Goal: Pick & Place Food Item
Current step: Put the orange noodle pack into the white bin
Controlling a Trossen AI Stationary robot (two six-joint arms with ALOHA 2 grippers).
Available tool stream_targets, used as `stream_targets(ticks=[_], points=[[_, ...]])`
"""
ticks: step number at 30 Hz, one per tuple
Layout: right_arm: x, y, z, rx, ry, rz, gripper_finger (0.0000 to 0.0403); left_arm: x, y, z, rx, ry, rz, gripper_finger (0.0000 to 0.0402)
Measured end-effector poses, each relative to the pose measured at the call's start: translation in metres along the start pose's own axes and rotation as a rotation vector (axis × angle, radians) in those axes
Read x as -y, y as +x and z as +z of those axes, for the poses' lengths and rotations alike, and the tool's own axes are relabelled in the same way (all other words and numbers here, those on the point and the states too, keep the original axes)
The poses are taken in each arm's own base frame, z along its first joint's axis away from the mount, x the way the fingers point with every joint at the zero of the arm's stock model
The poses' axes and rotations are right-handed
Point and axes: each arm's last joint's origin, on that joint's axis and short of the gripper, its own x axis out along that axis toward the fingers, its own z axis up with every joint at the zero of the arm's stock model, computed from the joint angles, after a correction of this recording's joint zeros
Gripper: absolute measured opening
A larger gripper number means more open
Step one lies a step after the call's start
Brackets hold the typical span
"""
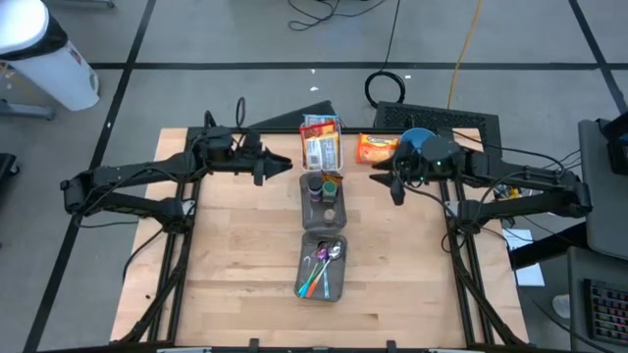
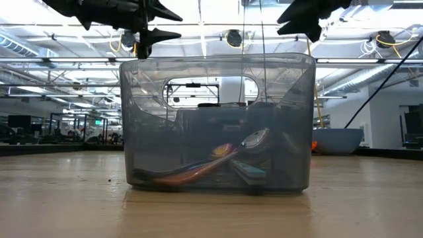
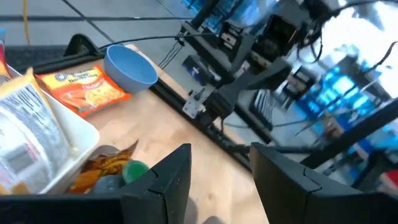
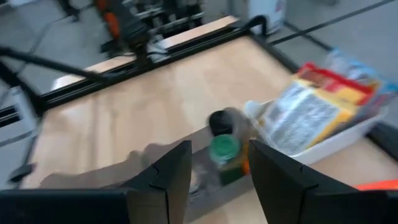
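- Orange noodle packet (image 1: 377, 147): high view shows it flat on the table's far edge, between a white tray (image 1: 321, 143) of food packets and a blue bowl (image 1: 419, 138). Nothing grips it.
- High view, arms: left gripper (image 1: 285, 163) hangs just left of the white tray; right gripper (image 1: 378, 177) hangs just in front of the packet. Both point toward a grey bin (image 1: 324, 201) of small jars at centre. Nearer the front, a second grey bin (image 1: 323, 267) holds spoons.
- Low view: the spoon bin (image 2: 217, 122) fills the foreground on the wooden table (image 2: 66, 198); both grippers sit high above it, empty. Bowl (image 2: 336, 140) visible behind, to the right.
- Left wrist view: fingers (image 3: 161, 180) spread apart, nothing between them. Noodle packet (image 3: 87, 88) lies beside the bowl (image 3: 129, 66), near the tray (image 3: 74, 134).
- Right wrist view: fingers (image 4: 168, 174) spread apart, empty. Green-lidded jar (image 4: 224, 155) and dark-lidded jar (image 4: 221, 123) stand beyond them, beside the tray (image 4: 336, 140) of packets.
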Motion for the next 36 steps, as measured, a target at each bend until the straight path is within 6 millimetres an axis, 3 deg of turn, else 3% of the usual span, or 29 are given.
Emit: stream_targets(ticks=[11, 26, 36], points=[[0.005, 0.004, 0.009, 0.133, 0.005, -0.22, 0.0153, 0.004, 0.0, 0.005, 0.047, -0.056, -0.038, 0.017], [0.006, 0.035, 0.006, 0.094, 0.089, -0.227, 0.0152, 0.005, -0.001, 0.009, 0.108, -0.057, -0.021, 0.017], [0.006, 0.04, 0.007, 0.118, 0.157, -0.22, 0.0153, 0.009, -0.001, 0.013, 0.153, -0.023, -0.058, 0.017]])
